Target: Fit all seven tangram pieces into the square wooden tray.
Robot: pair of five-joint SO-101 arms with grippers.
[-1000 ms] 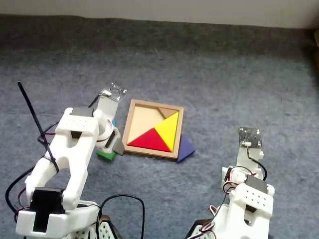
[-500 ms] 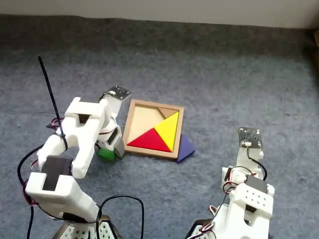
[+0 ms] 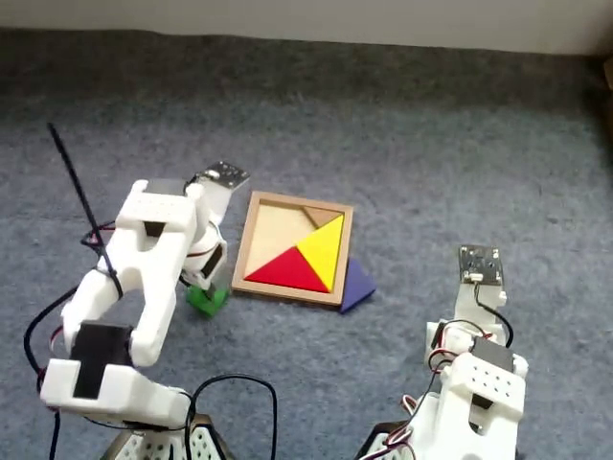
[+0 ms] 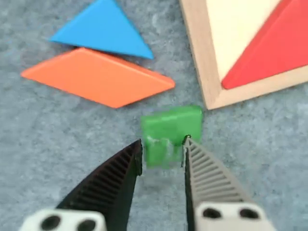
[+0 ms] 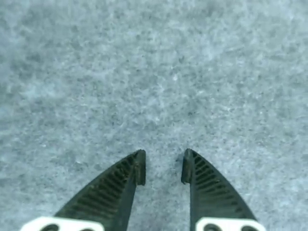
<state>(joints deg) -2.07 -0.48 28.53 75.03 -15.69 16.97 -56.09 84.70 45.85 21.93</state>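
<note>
A grey-blue, short-pile carpet (image 3: 431,125) covers the desk. The left end effector (image 4: 162,143) is part open at the green piece (image 4: 171,126), with one ribbed black fingertip at each side of its near part. This piece is a thick, glossy block with rounded corners. It sits just off the near-left corner of the wooden tray (image 3: 251,206), apart from the rim.

The right end effector (image 5: 162,161) is released, its fingers a little apart over bare carpet at the near right, and it holds nothing.

The tray is square and pale, with a raised rim, and lies mid-desk. A red triangle (image 3: 283,270) and a yellow triangle (image 3: 324,251) lie flat in it, meeting edge to edge. A dark blue piece (image 3: 357,283) lies against the tray's near-right corner, outside it. A flat orange parallelogram (image 4: 98,77) and a light blue triangle (image 4: 103,29) lie on the carpet close to the green piece, outside the tray.
</note>
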